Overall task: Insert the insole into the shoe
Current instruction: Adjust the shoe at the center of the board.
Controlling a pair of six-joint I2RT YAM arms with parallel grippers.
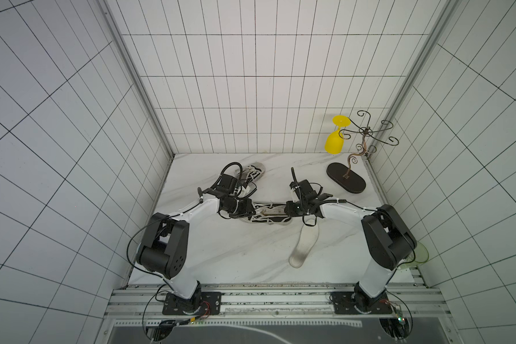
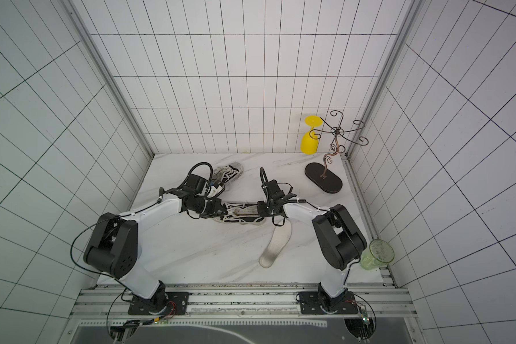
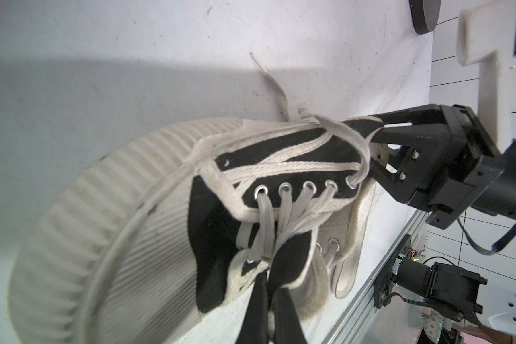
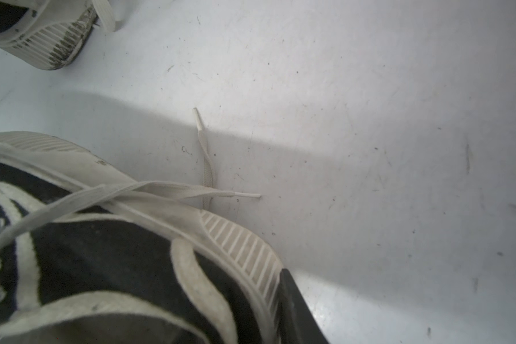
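Observation:
A black-and-white laced shoe (image 1: pixel 268 213) (image 2: pixel 245 213) lies on its sole mid-table between my two arms. In the left wrist view my left gripper (image 3: pixel 270 277) is shut on the tongue of the shoe (image 3: pixel 280 166), at the lace end (image 1: pixel 251 209). My right gripper (image 1: pixel 287 208) (image 3: pixel 376 143) is part open over the heel, one finger (image 4: pixel 298 312) pressed against the ribbed heel sole; its other finger is hidden. The pale insole (image 1: pixel 304 244) (image 2: pixel 276 244) lies flat on the table, in front of the heel and apart from both grippers.
A second shoe (image 1: pixel 252 172) (image 4: pixel 42 38) lies behind the left arm. A dark metal glass rack (image 1: pixel 346 178) with a hanging yellow glass (image 1: pixel 335 143) stands at the back right. A green cup (image 2: pixel 377 254) sits by the right arm's base. Tiled walls enclose the marble table (image 1: pixel 221 253).

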